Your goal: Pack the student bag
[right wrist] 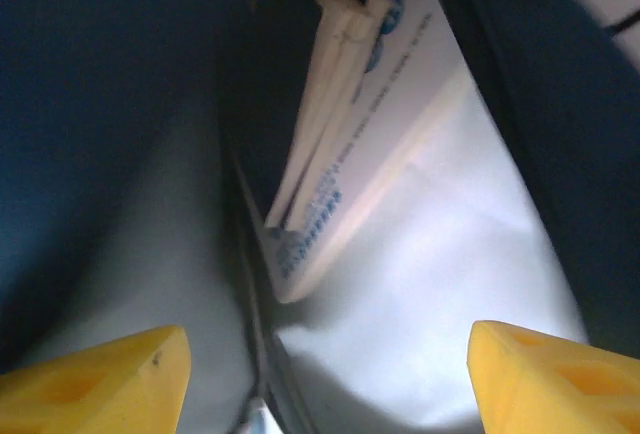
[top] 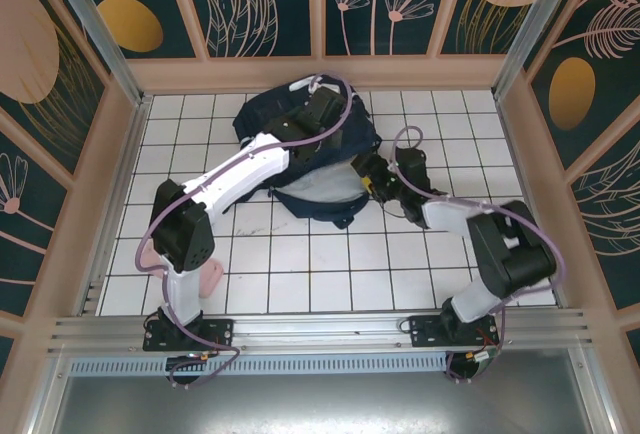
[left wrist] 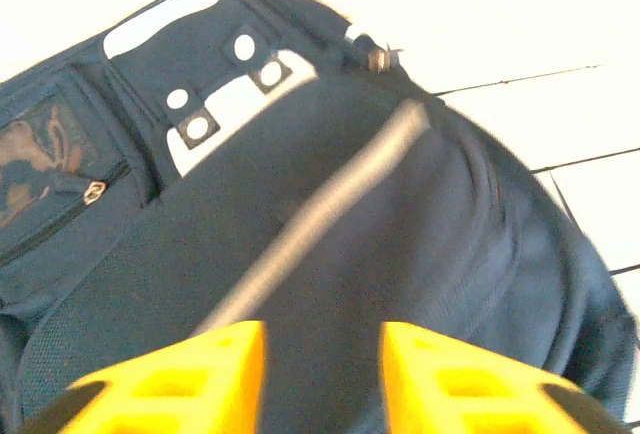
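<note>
Plainly, the student bag [top: 262, 121] lies slumped toward twelve o'clock on the tiled counter [top: 300, 264]. Its mouth gapes toward about four o'clock, where the right hand [top: 372, 182] sits. That hand's own camera looks into the pale lining [right wrist: 430, 284], where thin white booklets [right wrist: 340, 124] lean at about twelve o'clock. The right hand [right wrist: 330, 374] is spread wide with nothing between its fingers. The left hand [left wrist: 325, 374] hovers over the bag's navy back with its fingers parted and pinching nothing. The white stripe [left wrist: 320, 214] runs off toward one o'clock.

The bag looks soft and floppy, likely light apart from the paper inside, and it would sag and fold if lifted by loose cloth. The firmer rim of the mouth or a strap seems the better place to hold.
</note>
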Motion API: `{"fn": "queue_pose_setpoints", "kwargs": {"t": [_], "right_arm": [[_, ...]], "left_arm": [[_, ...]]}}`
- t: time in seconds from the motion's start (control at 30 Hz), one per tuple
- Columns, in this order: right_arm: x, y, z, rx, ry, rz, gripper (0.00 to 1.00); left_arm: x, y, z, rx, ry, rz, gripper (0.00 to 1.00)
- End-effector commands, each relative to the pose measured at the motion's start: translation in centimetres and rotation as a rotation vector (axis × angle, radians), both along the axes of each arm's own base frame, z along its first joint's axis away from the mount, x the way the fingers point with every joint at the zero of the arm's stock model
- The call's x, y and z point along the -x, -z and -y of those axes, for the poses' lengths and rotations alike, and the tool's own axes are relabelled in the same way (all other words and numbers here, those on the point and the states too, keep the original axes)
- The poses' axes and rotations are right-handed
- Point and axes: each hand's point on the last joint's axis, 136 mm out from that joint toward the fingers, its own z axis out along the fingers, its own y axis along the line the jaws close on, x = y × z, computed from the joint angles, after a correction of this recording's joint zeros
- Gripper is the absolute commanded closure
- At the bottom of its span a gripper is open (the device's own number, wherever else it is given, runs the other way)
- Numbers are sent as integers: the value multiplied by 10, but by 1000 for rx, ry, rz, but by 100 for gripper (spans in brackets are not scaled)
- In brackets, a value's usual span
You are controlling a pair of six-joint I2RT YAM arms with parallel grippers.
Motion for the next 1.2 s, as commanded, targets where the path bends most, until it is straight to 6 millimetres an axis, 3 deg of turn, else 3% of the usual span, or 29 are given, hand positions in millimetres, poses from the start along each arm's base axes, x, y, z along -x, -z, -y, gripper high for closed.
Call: {"fn": "queue_pose_setpoints", "kwargs": {"t": [0.0, 0.1, 0.2, 0.37, 0.57, 0.67, 0.77, 1.0, 1.17], "right_arm": [[30, 38, 49, 200, 68, -106, 26], [33, 27, 74, 275, 126, -91, 26], [28, 0, 77, 303, 131, -31, 28], [20, -32, 46, 268, 61, -8, 35], [11, -36, -4, 218, -5, -52, 44], [2, -27, -30, 207, -56, -103, 49], [-3, -14, -41, 218, -63, -161, 52], [-20, 3, -47, 251, -38, -204, 55], [-37, 10, -50, 289, -31, -199, 66]], "left_arm": [[1, -45, -9, 167, -6, 53, 42], [6, -40, -33, 181, -42, 41, 29], [13, -25, -65, 175, -101, 11, 25], [35, 14, -119, 222, -205, -74, 24], [62, 54, -164, 265, -302, -147, 23], [72, 69, -173, 253, -318, -174, 23], [83, 89, -179, 215, -322, -224, 24], [98, 117, -188, 175, -329, -278, 25], [102, 131, -185, 172, -312, -314, 27]]}}
